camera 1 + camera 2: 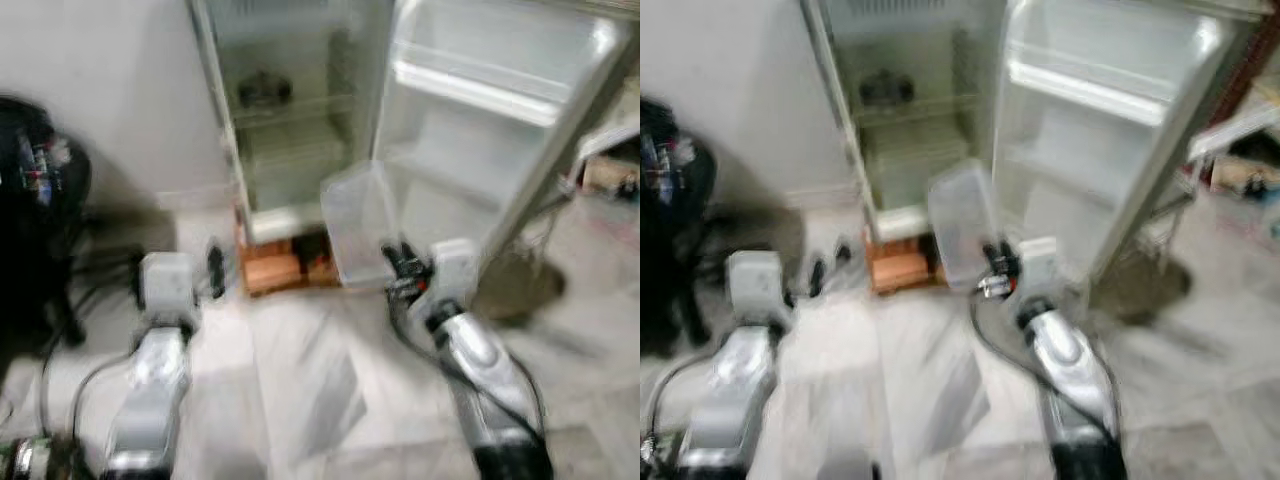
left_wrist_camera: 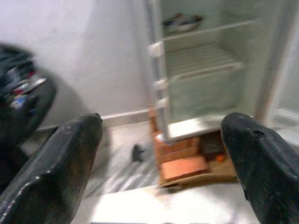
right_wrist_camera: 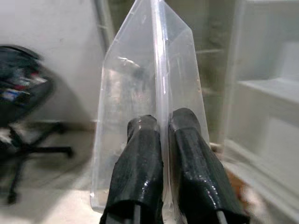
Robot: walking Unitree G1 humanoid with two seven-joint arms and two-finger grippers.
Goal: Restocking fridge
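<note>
White fridge stands open at 12 o'clock, door swung toward 2 o'clock. Clear plastic bin sits before its lower shelves, wall pinched by the right gripper. Left gripper, at 9 o'clock, has fingers spread, holding nothing.

— Left side?
— Black chair against white wall, blurred.
— Floor?
— Pale tiles; orange-brown blocks low down; cluttered rack far right, contents indistinct.
</note>
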